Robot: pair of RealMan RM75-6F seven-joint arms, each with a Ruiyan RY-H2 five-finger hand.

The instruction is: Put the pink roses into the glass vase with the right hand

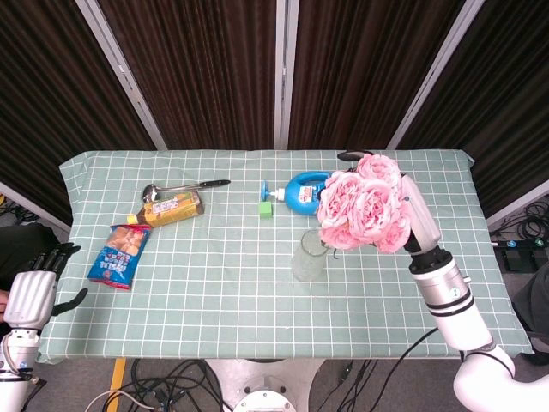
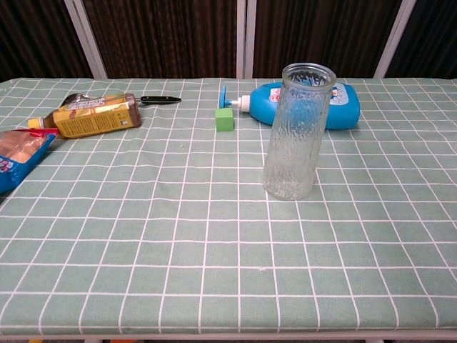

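- Roses: a bunch of pink roses (image 1: 364, 204), full and ruffled, hangs in the air above the right half of the table, blooms facing the head camera and hiding the stems.
- The right hand (image 1: 410, 204) sits just behind the bunch; its fingers are covered by the petals, so the grip cannot be made out, though the flowers being aloft suggests it carries them.
- The glass vase (image 2: 298, 132), a tall clear cylinder with a rippled, textured wall and an open mouth, stands upright near the table's middle, just left of and below the blooms. It is empty, so the roses are likely held above it for lowering in.
- The left hand (image 1: 33, 287) hangs off the table's left edge, fingers apart, holding nothing.
- Toward the far edge lie a blue pump bottle (image 2: 308, 104) on its side and a small green cube (image 2: 225, 119); toward the left, an amber bottle (image 2: 91, 116), a ladle (image 1: 180, 188) and a glossy snack bag (image 1: 120, 255).
- A green checked cloth (image 2: 178, 243) covers the table.
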